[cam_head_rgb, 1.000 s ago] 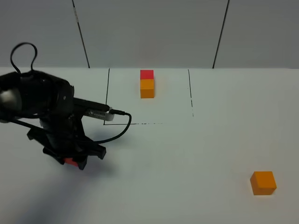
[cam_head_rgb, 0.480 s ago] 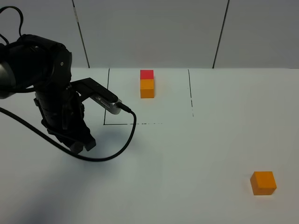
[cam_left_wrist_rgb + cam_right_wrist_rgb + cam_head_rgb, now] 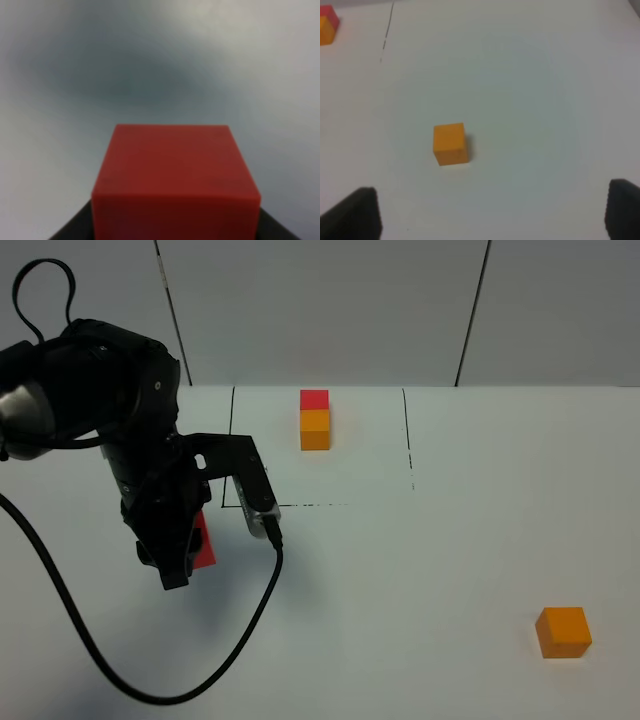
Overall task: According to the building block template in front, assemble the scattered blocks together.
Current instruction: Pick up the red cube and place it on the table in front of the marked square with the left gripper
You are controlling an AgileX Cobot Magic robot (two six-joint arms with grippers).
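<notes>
Swung up and toward the middle since a second ago, the left hand (image 3: 188, 558) carries the one red cube (image 3: 204, 540), seemingly off the surface (image 3: 420, 570); joining can follow. One orange cube (image 3: 563, 631) lies far right, and one template (image 3: 315, 420) sits in its square. Left wrist: jaws clamped tight on the red cube (image 3: 175, 175). Right wrist: the right hand (image 3: 492, 217) is wide open and empty, near the orange cube (image 3: 450, 143).

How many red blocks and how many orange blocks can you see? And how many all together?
Red blocks: 2, the template's red cube and the loose red cube.
Orange blocks: 2, the template's orange cube and the loose orange cube.
Total: 4 blocks.
</notes>
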